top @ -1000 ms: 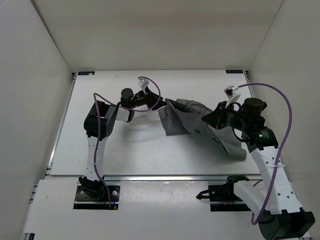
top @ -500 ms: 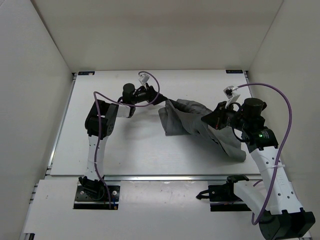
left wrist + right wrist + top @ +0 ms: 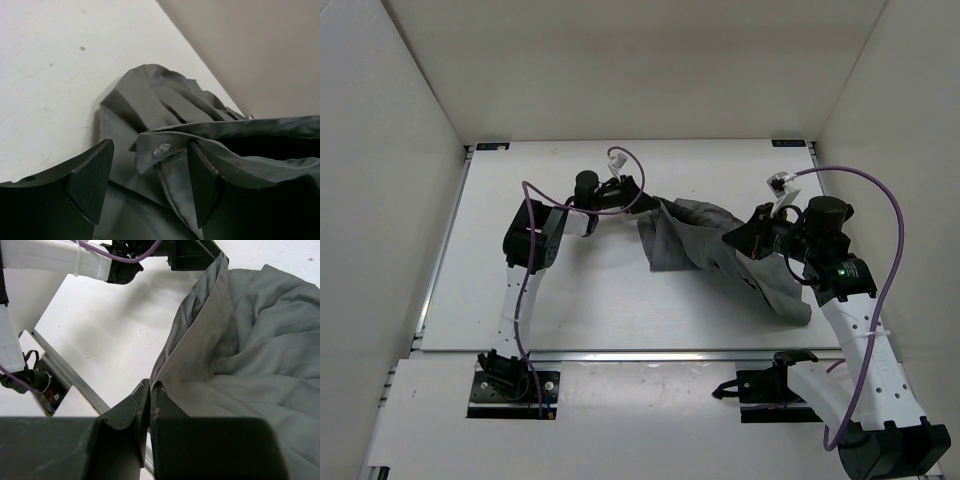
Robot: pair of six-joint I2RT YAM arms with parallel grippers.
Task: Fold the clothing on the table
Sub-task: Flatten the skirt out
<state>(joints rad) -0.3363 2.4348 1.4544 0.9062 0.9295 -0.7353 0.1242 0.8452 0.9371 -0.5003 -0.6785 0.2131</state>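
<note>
Pinching a raised edge of the skirt [image 3: 705, 240], the right gripper [image 3: 150, 390] is fully closed on the cloth. The skirt lies bunched at 3 o'clock from the centre of the table [image 3: 590, 300]. At its 10 o'clock corner, the left gripper [image 3: 150, 150] stands wide, jaws either side of a waistband tab [image 3: 152, 150]; contact appears absent.

The top view looks steeply down from above and behind the arm bases, covering the whole worktop [image 3: 580, 300]. The left wrist view looks closely past the left pincer [image 3: 150, 146], the right wrist view past the right pincer [image 3: 150, 386]; all three share the skirt [image 3: 690, 235].
</note>
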